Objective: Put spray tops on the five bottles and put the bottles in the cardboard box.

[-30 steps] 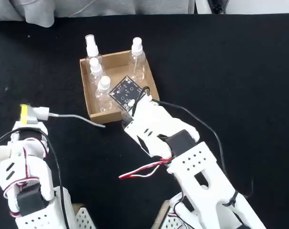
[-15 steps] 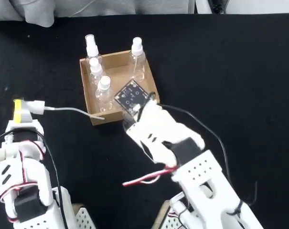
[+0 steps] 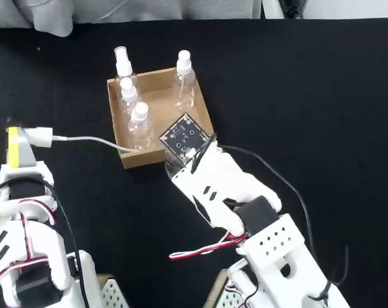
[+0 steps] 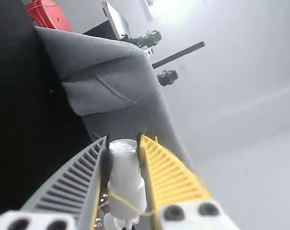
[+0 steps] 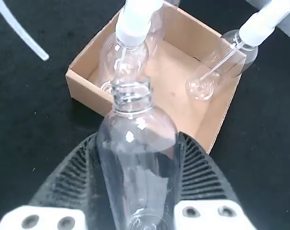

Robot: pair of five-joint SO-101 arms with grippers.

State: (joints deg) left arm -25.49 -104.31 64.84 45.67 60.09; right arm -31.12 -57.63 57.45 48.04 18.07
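Note:
The cardboard box (image 3: 203, 114) stands at the table's middle and holds several clear bottles with white spray tops, such as one (image 3: 184, 80) at its back right. My right gripper (image 3: 174, 165) is at the box's near right corner, shut on an upright clear bottle (image 5: 135, 139) with an uncapped threaded neck. The box (image 5: 89, 79) lies just beyond that neck. My left gripper (image 3: 28, 136) is at the left of the table, shut on a white spray top (image 4: 123, 177). The top's long tube (image 3: 97, 142) trails toward the box's near left corner.
A black cloth covers the table, with open room to the right of the box and behind it. A grey cloth (image 3: 52, 13) lies at the back left edge. Red and white wires (image 3: 200, 247) hang from the right arm.
My left gripper has lifted the spray top higher. The right gripper has risen a little with the bottle at the box's near right corner.

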